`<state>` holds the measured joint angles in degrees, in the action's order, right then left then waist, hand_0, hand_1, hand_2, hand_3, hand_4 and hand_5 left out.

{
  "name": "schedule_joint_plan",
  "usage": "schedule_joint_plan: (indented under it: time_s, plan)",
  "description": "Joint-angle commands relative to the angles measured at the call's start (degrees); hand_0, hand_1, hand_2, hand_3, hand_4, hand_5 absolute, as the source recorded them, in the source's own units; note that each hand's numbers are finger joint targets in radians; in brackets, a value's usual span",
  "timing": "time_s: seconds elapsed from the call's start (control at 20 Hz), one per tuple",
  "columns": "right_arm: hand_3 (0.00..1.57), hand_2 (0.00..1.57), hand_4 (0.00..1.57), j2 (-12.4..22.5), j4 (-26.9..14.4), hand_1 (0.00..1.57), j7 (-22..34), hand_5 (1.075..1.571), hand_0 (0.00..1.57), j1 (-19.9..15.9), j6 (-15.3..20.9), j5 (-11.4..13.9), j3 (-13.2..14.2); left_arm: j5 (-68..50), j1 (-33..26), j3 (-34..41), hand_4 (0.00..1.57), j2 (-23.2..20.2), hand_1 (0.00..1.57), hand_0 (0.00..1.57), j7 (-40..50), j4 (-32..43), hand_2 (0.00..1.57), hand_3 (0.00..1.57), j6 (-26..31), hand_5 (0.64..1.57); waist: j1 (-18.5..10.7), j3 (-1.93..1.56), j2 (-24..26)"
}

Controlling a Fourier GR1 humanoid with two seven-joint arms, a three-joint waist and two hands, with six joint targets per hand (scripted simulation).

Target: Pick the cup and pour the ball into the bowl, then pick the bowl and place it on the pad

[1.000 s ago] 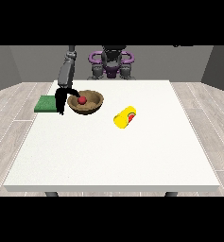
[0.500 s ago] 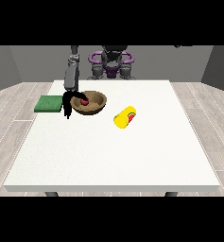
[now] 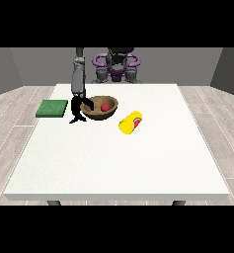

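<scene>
Pad [image 3: 52,108]: a flat green square on the white table [image 3: 118,163], just to the view's left of the hand, apart from it, with bare table between them.
Hand [image 3: 81,108]: black, at the view's left, hanging from a grey arm [image 3: 78,79] that comes down from the robot at the far edge of the table. It sits against the left rim of the bowl. One finger or the thumb appears hooked over the rim, the others pointing down outside the wall; how far they are curled, and whether they grip the bowl, I cannot tell.
Bowl [image 3: 101,107]: brown, upright, immediately to the view's right of the hand and touching it, well short of the pad.
Ball [image 3: 104,106]: red, lying inside the bowl, just right of the bowl's middle.
Cup [image 3: 131,122]: yellow, lying on its side on the table, further right of the hand and a little nearer the camera, apart from the bowl; a red patch shows on its outer side, at the right.
Writing: no brand, label or lettering can be read on anything.
</scene>
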<state>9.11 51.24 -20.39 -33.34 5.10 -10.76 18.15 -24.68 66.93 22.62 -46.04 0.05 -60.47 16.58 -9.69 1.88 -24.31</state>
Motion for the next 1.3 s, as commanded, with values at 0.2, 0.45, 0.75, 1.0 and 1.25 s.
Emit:
schedule_joint_plan:
  time_s: [0.2,0.45,0.75,1.0,1.25]
  plan:
    - [1.57,1.57,1.17,5.3,-1.1,1.57,12.9,1.463,1.57,1.6,7.9,9.6,-5.3,-0.7,-1.2,1.8,0.0,-2.0,0.0,0.0,-1.0,5.9,0.0,0.0,2.6,1.548,1.3,-1.7,1.2]
    - [1.57,1.57,1.26,9.0,5.4,1.57,30.0,1.456,1.57,-0.6,7.3,13.1,-10.3,0.6,-8.6,2.9,0.0,-1.8,0.0,0.0,-5.1,13.3,0.0,0.0,5.0,1.545,4.7,-1.62,10.2]
    - [1.57,1.57,1.26,11.2,6.1,1.57,35.0,1.486,1.57,-3.2,2.8,10.6,-8.8,1.1,-12.5,5.6,0.0,-5.3,0.0,0.0,-10.7,16.9,0.0,0.0,6.8,1.541,8.5,-1.83,9.0]
    - [1.57,1.57,1.29,11.1,4.4,1.57,34.4,1.507,1.57,-5.2,3.0,12.4,-9.8,1.3,-11.6,5.8,0.0,-8.3,0.0,0.0,-10.7,18.1,0.0,0.0,7.4,1.539,9.4,-1.87,7.1]
    - [1.57,1.57,1.3,14.5,1.5,1.57,28.3,1.514,1.57,-3.6,-1.4,12.5,-8.9,1.8,-12.2,5.0,0.0,-6.9,0.0,0.0,-10.6,16.3,0.0,0.0,4.5,1.539,11.5,-1.93,6.7]
